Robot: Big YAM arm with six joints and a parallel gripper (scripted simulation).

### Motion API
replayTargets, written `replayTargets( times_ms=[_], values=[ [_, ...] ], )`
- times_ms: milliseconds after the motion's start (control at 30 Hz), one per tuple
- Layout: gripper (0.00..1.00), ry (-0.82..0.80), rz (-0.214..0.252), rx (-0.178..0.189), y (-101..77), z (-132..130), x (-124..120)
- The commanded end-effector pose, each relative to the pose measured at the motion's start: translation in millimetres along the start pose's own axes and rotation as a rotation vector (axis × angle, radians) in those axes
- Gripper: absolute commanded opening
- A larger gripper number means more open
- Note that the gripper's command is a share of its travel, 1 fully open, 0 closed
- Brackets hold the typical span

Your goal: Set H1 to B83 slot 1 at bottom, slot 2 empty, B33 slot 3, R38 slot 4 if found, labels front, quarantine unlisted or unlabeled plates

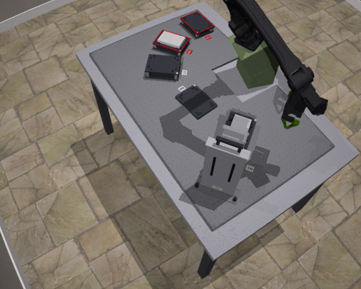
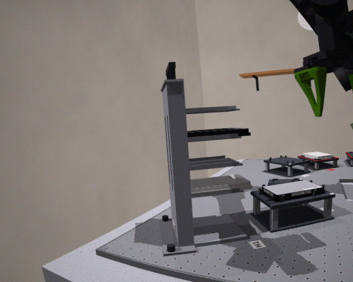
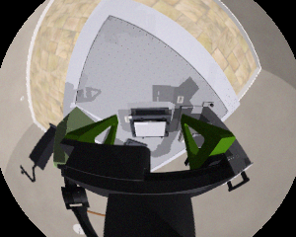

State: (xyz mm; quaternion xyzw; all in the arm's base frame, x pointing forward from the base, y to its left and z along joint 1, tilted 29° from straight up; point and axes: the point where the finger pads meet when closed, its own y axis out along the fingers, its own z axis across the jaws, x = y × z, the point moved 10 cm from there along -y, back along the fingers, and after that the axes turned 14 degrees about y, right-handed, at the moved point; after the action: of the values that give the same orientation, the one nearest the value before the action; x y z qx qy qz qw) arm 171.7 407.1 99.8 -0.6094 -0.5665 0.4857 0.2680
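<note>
Hotel H1 (image 2: 176,157), grey tower, black plate (image 2: 217,131) third shelf

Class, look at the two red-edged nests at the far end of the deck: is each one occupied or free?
One occupied, one free. The nearer red-edged nest carries a white plate; the farther red-edged nest shows only its bare dark top.

Beside the tall gray rack (image 2: 177,170), a white deck label (image 2: 256,244) on the bench reads "H1", seen upside down; other labels are illegible.
</note>
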Motion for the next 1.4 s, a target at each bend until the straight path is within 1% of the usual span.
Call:
replayTargets(
  times_ms=[0, 367, 433, 467, 533, 800, 900, 933, 1000, 1033, 1067, 1367],
  values=[
    [1.00, -0.010, -0.002, 0.002, 13.4, -5.3, -0.2],
    [1.00, -0.010, -0.002, 0.000, 49.9, -5.6, -0.2],
    [1.00, -0.010, -0.002, 0.000, 49.9, -5.6, -0.2],
    [1.00, 0.000, -0.018, -0.010, 47.9, -12.3, 5.1],
    [1.00, -0.011, 0.000, 0.001, 60.5, -4.8, -1.0],
    [1.00, -0.010, -0.002, 0.000, 86.7, -5.4, -0.6],
    [1.00, -0.005, -0.009, -0.005, 86.2, -8.5, 1.5],
    [1.00, -0.002, -0.026, -0.015, 74.4, -9.1, 6.4],
    [1.00, -0.002, -0.026, -0.015, 74.4, -9.1, 6.4],
    [1.00, -0.007, -0.043, -0.028, 68.5, -9.4, 5.3],
    [1.00, -0.002, -0.026, -0.015, 74.4, -9.1, 6.5],
    [1.00, -0.002, -0.026, -0.015, 74.4, -9.1, 6.5]
  ],
)
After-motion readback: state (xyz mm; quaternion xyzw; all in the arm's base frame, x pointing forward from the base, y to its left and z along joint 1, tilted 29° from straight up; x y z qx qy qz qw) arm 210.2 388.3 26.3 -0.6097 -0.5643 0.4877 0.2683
